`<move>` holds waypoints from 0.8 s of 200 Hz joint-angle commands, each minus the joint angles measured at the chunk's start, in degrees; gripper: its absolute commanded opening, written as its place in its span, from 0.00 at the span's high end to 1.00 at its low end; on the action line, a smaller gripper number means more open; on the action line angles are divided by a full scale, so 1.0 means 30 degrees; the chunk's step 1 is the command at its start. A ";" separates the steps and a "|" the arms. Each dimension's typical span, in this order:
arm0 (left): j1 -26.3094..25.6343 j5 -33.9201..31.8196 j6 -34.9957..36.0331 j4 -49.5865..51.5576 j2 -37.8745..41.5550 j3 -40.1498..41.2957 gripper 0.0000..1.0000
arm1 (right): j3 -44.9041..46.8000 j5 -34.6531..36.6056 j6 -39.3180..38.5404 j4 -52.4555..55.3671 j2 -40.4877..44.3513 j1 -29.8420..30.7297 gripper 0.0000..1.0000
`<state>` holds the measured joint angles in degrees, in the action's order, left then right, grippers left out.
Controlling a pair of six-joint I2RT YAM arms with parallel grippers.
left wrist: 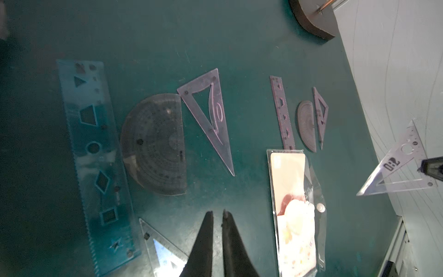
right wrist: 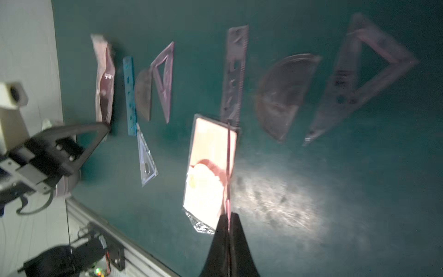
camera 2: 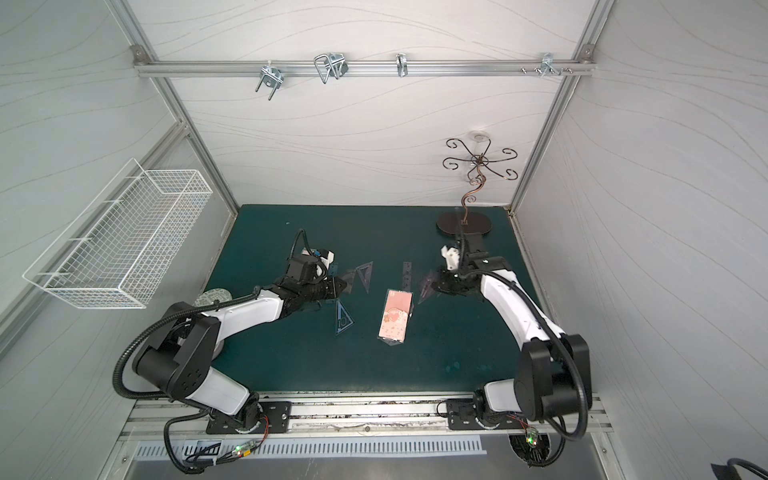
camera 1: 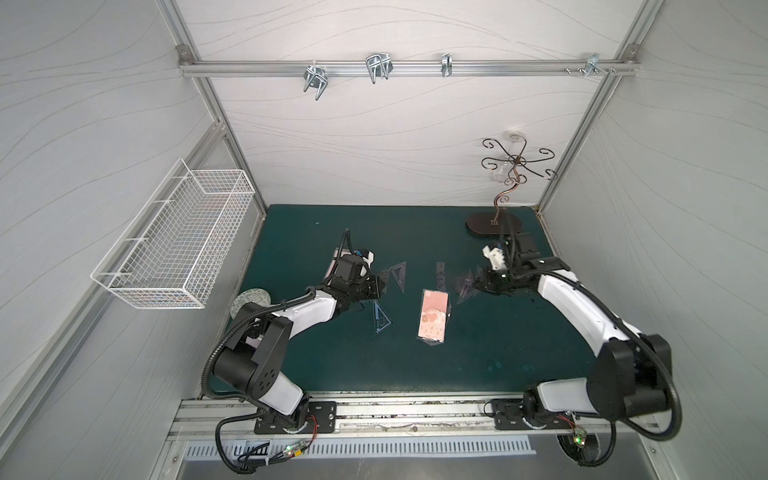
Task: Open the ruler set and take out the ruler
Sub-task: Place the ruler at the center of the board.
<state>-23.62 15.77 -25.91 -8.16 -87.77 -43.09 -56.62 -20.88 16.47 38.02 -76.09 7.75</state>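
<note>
Ruler set [camera 1: 433, 318] lies flat at centre frame on the green mat [camera 1: 498, 353], with a pink ruler [camera 1: 439, 276] just above it. To its right, the right gripper [right wrist: 229, 215] is clamped tight on a see-through triangle [left wrist: 395, 165], held up off the mat. Left of centre, the left gripper [left wrist: 217, 215] hovers over the mat, jaws a crack apart, gripping nothing.
</note>
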 commanded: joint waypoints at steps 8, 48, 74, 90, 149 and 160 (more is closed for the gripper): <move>0.0167 -0.1590 0.0228 0.0623 0.0486 -0.0719 0.75 | 0.1889 -0.1147 -0.0070 0.0093 -0.0351 -0.1648 1.00; 0.0196 -0.3331 -0.0310 0.0545 0.0984 -0.0327 0.57 | 0.4559 -0.3146 0.1620 -0.3754 -0.1706 -0.2052 1.00; 0.0719 -0.5283 -0.0445 0.0945 0.1802 0.0082 0.52 | 0.6142 -0.4375 0.3319 -0.6511 -0.2523 -0.3107 1.00; 0.1153 -0.4936 -0.0472 0.0672 0.2008 0.0279 0.50 | 0.6597 -0.3859 0.3575 -0.6932 -0.2796 -0.3445 1.00; 0.1163 -0.4146 0.0103 0.1960 0.1894 -0.0489 0.42 | 0.6029 -0.0756 0.3090 -0.4665 -0.0078 -0.2764 0.50; 0.1161 -0.4230 0.0059 0.2189 0.1918 -0.0428 0.42 | 0.5631 -0.0688 0.2561 -0.4966 0.0973 -0.1522 0.54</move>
<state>-20.18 3.29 -26.35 -2.61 -82.43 -42.44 -36.93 -26.44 26.20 21.80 -80.12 -1.39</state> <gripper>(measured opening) 0.575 0.485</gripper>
